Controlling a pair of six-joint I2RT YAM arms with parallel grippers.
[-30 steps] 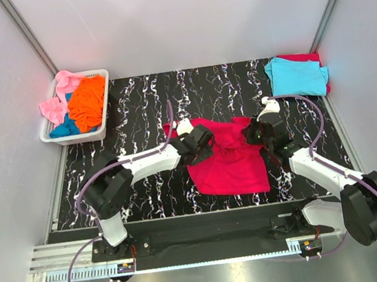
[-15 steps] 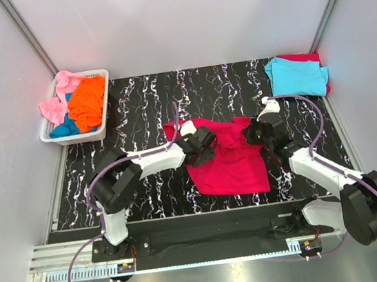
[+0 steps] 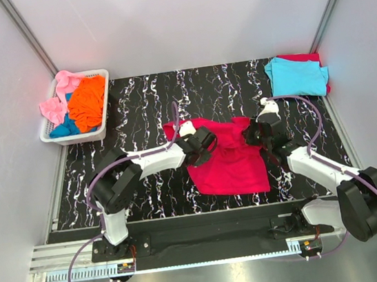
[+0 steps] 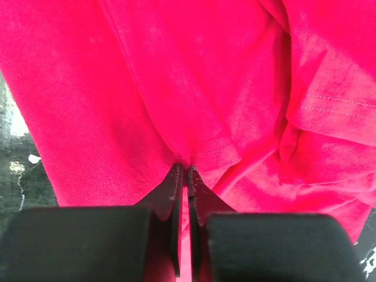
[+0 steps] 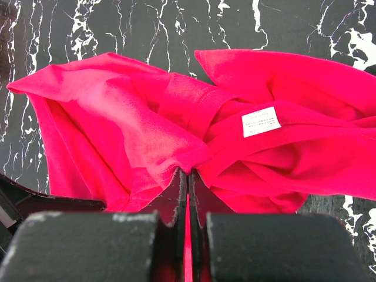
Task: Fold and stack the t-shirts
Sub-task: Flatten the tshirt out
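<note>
The crimson-red t-shirt lies rumpled near the middle of the black marbled worktop, between the two tools. The left tool grips the shirt's left side, fingers pinched nearly together on a hemmed fold; the right tool is clamped tight on bunched cloth at the shirt's right edge. Both arms reach inward, forearms low over the worktop, elbows out. A cyan t-shirt lies folded at the far right corner; the orange t-shirt, pink t-shirt and blue t-shirt sit heaped in the white slotted basket at far left.
</note>
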